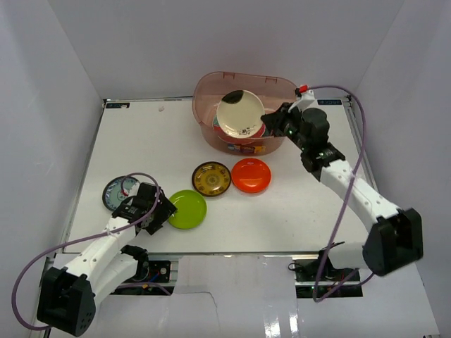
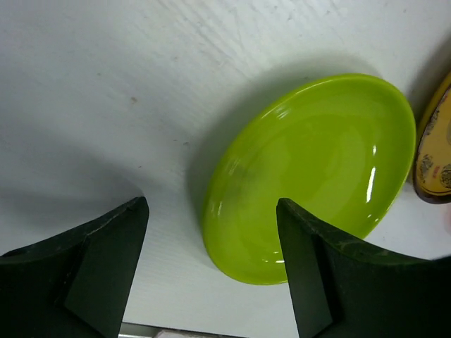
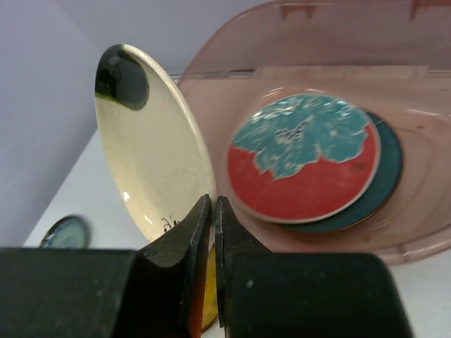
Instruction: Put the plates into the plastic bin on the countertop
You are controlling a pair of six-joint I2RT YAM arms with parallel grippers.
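My right gripper is shut on the rim of a cream plate with a dark patch and holds it tilted on edge over the pinkish plastic bin. In the right wrist view the gripper pinches the cream plate, and a red-teal floral plate lies on a dark teal plate inside the bin. My left gripper is open beside the lime green plate on the countertop. In the left wrist view the gripper straddles the lime plate's near rim.
A brown-gold plate and an orange plate lie in front of the bin. A small blue-patterned plate lies left of my left arm. The brown-gold plate's edge shows beside the lime one. White walls enclose the table.
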